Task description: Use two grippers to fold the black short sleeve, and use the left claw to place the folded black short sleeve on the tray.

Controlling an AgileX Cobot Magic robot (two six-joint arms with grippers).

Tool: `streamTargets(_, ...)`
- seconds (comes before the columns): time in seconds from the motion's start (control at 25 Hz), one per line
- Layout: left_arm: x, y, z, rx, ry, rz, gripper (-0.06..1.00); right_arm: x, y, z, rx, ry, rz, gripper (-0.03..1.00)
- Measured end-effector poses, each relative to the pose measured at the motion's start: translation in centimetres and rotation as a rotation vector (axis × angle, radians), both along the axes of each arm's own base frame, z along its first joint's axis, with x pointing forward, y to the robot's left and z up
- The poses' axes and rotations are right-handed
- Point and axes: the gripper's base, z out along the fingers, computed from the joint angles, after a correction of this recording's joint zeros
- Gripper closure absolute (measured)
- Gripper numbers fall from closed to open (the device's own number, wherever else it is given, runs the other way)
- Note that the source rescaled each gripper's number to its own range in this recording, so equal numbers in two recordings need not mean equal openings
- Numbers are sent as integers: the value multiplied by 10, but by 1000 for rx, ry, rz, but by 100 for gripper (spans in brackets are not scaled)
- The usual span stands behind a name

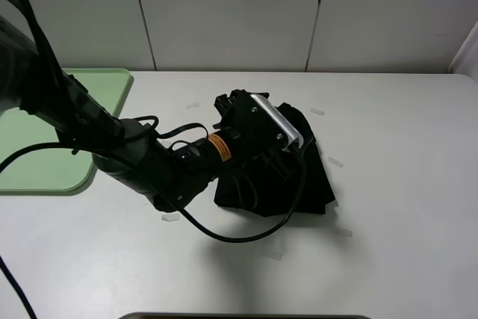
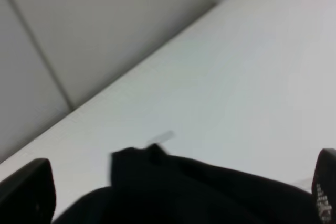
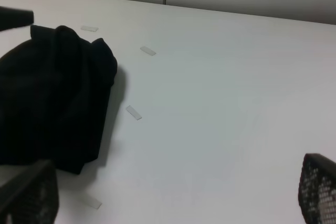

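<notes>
The shirt [image 1: 299, 177] is a soft matte black cloth, folded into a lumpy, roughly rectangular bundle with rounded, puffy edges and shallow creases. It lies on the smooth white surface [image 1: 403, 147] a little right of centre in the high view, well apart from the tray [image 1: 45, 162], which sits at the left edge. The tray is pale green plastic, flat, with rounded corners and a low raised rim; nothing lies on the part that shows.

The left arm [image 1: 142, 158] is bulky, glossy black, and reaches across from the left to hang over the bundle's left half. It carries a silver-grey camera block [image 1: 275, 119] and a small orange label [image 1: 219, 146] with dark print too small to read. Thin black cables [image 1: 246, 233] loop below it over the surface.

In the left wrist view, the left gripper [image 2: 178, 198] has its fingers [image 2: 29, 192] spread wide, one at each side of the picture, with the black cloth between and below them; whether they touch it I cannot tell. The right gripper [image 3: 173, 192] is likewise spread, grasping nothing, its fingers [image 3: 317, 187] showing a dotted, textured pad. It hangs over bare surface beside the bundle.

Several small pale tape strips [image 3: 133, 112] lie flat on the surface around the shirt.
</notes>
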Motion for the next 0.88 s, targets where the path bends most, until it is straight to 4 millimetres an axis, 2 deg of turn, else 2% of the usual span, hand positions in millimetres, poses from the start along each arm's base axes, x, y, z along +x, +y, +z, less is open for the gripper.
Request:
streamTargets(0.28, 20, -8, 4, -20, -6, 92, -3, 0, 0, 0, 0, 0, 0, -3)
streamTargets(0.56, 42, -30, -19, -30, -32, 95, -3, 0, 0, 0, 0, 0, 0, -3)
streamTargets(0.88, 56, -50, -46, -21, -50, 59, -3, 0, 0, 0, 0, 0, 0, -3)
